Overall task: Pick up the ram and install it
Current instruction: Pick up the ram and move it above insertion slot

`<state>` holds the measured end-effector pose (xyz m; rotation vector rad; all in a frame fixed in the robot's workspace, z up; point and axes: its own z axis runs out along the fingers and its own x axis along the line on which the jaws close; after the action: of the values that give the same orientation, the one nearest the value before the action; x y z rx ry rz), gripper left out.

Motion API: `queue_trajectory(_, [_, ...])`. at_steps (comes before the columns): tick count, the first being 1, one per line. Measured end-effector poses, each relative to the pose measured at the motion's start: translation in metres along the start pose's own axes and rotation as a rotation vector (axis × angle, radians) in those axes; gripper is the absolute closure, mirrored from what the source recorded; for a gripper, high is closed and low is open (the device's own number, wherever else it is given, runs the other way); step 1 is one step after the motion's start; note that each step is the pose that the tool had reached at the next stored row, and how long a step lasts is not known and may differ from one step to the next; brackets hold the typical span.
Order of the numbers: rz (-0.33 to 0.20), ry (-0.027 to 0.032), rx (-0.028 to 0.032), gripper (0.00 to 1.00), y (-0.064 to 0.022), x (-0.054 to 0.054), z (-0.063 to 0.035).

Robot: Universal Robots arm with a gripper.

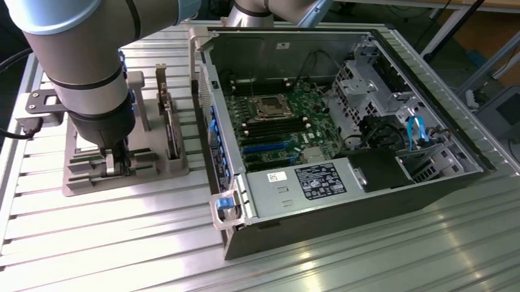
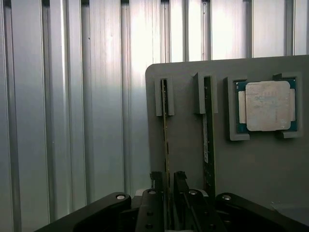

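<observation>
The ram point(image 2: 165, 125), a thin green stick, stands on edge in a slot of the grey holder point(image 2: 186, 145). My gripper point(image 2: 167, 181) is open and straddles the stick's near end, with one finger point(image 2: 155, 182) on each side and a small gap showing. In the exterior view the gripper point(image 1: 116, 163) is down on the holder point(image 1: 89, 185), at that view's left of the open computer case point(image 1: 325, 194). Inside the case lies the motherboard point(image 1: 281, 125) with its dark memory slots point(image 1: 253, 129).
A second green stick point(image 2: 206, 130) stands in the neighbouring slot, and a square silver processor point(image 2: 268, 105) lies in a pocket beyond it. Another thin card point(image 1: 169, 125) stands on edge in the holder towards the case. Ribbed metal table point(image 1: 122, 243) lies all around.
</observation>
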<state>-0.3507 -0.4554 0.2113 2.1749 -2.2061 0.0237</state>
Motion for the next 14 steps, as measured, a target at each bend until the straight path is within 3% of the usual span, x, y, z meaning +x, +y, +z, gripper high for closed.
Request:
queue_trajectory(9, [0.000, 0.0000, 0.0000, 0.76, 0.0000, 0.0000, 0.0000])
queue_trajectory(12, [0.000, 0.0000, -0.0001, 0.88, 0.0000, 0.0000, 0.0000])
queue_trajectory(14, [0.000, 0.0000, 0.0000, 0.88, 0.0000, 0.0000, 0.0000])
